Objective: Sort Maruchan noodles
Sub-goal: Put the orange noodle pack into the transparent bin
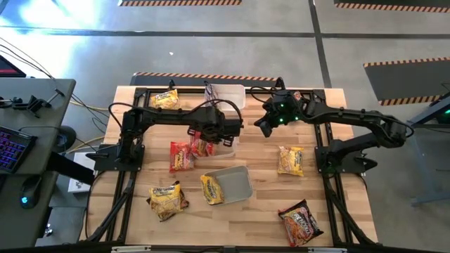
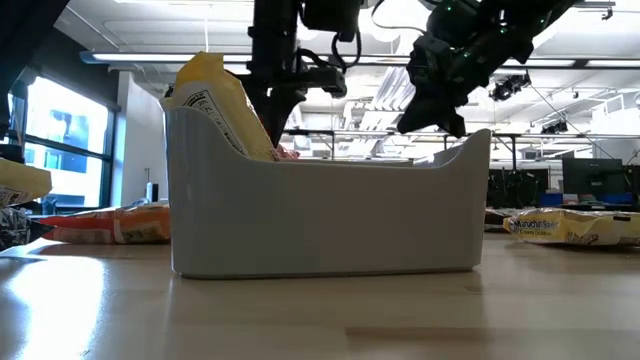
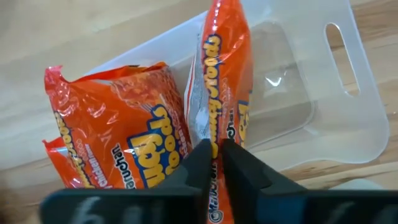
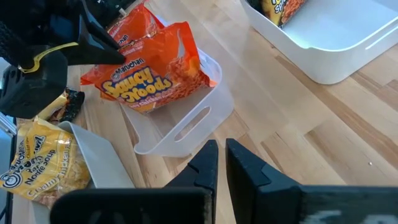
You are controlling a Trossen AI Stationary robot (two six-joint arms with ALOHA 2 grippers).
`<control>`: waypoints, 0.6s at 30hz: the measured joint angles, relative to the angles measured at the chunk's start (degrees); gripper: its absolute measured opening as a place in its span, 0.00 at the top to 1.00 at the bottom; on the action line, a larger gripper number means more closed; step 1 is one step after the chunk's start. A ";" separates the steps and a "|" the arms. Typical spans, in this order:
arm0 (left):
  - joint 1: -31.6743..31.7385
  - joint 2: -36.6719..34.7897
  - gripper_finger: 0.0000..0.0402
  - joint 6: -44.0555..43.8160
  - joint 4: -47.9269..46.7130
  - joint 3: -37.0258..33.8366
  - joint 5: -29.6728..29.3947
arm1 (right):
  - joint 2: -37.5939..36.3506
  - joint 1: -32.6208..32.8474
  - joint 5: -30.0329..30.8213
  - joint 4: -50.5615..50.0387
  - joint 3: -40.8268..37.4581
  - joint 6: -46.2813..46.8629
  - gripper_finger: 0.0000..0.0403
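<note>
Your left gripper (image 3: 214, 152) pinches an orange packet (image 3: 225, 93) over its tub (image 3: 348, 118); right gripper (image 4: 221, 155) pressed together, empty. Several packets remain loose.

Colours here: the crinkly orange-red plastic noodle packets (image 3: 118, 137) have yellow lettering outlined in blue, and one standing on edge (image 3: 224, 81) shows a white-grey back seam. The yellow plastic noodle packet (image 4: 40, 163) has mostly dark blue lettering. The frosted clear plastic tub (image 4: 186, 121) looks milky, the other rectangular tub (image 1: 235, 184) greyish white. Pale light-wood plank table (image 1: 351, 211), black frame rails, and black-and-yellow hazard stripes on the grey floor (image 1: 204, 75).
</note>
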 joint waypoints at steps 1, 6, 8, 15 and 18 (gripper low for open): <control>0.00 0.00 0.97 0.29 0.13 -0.02 -0.02 | 0.00 0.00 -0.02 0.00 0.00 0.00 0.96; 0.09 0.00 0.95 -1.99 0.64 0.00 1.11 | 0.00 0.00 -0.04 0.00 0.00 0.00 0.96; 0.42 0.00 0.92 -3.39 0.35 0.00 2.76 | 0.00 0.00 -0.05 0.00 0.00 0.00 0.96; 0.71 0.00 0.76 -2.66 0.57 0.00 5.26 | 0.00 0.00 -0.11 0.00 0.00 -0.01 0.96; 1.23 0.00 0.68 -1.66 0.87 0.00 5.78 | 0.00 0.00 -0.13 0.00 0.00 -0.02 0.96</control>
